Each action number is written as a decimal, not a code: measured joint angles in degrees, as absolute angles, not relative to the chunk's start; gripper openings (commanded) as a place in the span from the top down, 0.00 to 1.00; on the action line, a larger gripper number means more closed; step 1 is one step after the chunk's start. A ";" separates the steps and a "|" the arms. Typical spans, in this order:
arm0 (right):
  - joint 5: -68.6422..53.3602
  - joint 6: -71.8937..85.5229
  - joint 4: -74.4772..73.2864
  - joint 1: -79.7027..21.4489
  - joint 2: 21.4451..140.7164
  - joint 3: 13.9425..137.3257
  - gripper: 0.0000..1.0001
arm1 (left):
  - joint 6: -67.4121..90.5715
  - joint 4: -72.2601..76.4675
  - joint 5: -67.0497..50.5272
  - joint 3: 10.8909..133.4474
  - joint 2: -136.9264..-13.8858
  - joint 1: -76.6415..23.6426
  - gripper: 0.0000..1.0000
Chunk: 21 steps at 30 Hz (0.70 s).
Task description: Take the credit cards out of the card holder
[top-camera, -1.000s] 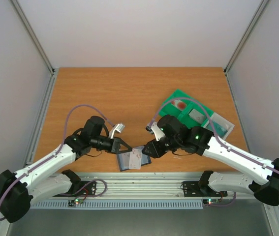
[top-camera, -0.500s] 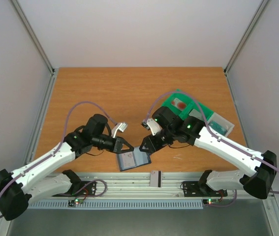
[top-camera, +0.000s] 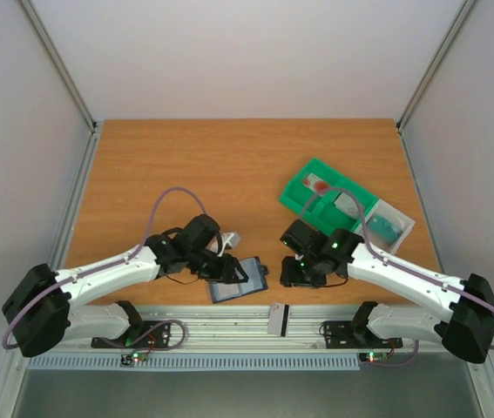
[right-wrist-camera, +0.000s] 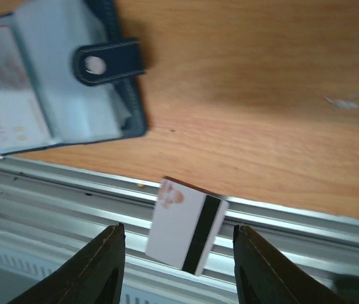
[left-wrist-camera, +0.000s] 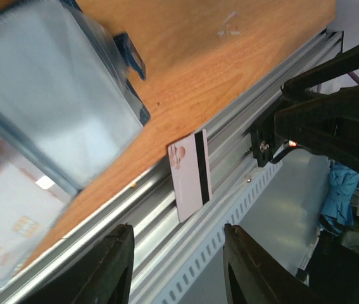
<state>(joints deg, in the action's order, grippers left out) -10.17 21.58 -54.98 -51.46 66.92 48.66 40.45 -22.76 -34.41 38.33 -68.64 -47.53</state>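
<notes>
The slate-blue card holder (top-camera: 240,279) lies open at the table's near edge, its dark tab (right-wrist-camera: 106,61) pointing right. Whitish credit cards (right-wrist-camera: 11,104) still show in its pockets. One credit card (top-camera: 277,318), white with a red blotch and a black stripe, lies loose on the aluminium rail (top-camera: 212,324) just off the table. My left gripper (top-camera: 232,271) hovers over the holder's left part, open and empty (left-wrist-camera: 178,256). My right gripper (top-camera: 295,277) hangs to the right of the holder, open (right-wrist-camera: 179,266), above the loose card (right-wrist-camera: 185,231) and not touching it.
A green compartmented tray (top-camera: 297,197) stands at the back right, holding a card with a red blotch (top-camera: 319,185) and a whitish one (top-camera: 386,225). The wooden table (top-camera: 186,174) ends at the rail; the arm bases sit below it.
The card drawn from the holder has dropped onto the rail. My left gripper has opened and come down over the holder, shifting right. My right gripper opened wider and swung toward the near edge.
</notes>
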 measured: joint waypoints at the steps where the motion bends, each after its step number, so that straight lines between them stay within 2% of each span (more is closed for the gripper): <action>1: -9.56 23.79 -55.40 -51.46 65.52 47.31 0.51 | 41.47 -21.76 -33.95 38.20 -69.28 -48.77 0.57; 12: -11.75 34.81 -49.04 -52.31 57.14 34.09 0.43 | 51.75 -9.08 -31.88 34.46 -79.24 -59.59 0.53; 21: -13.80 37.52 -39.70 -53.15 55.09 26.28 0.50 | 57.69 -0.21 -31.14 34.41 -85.23 -64.07 0.54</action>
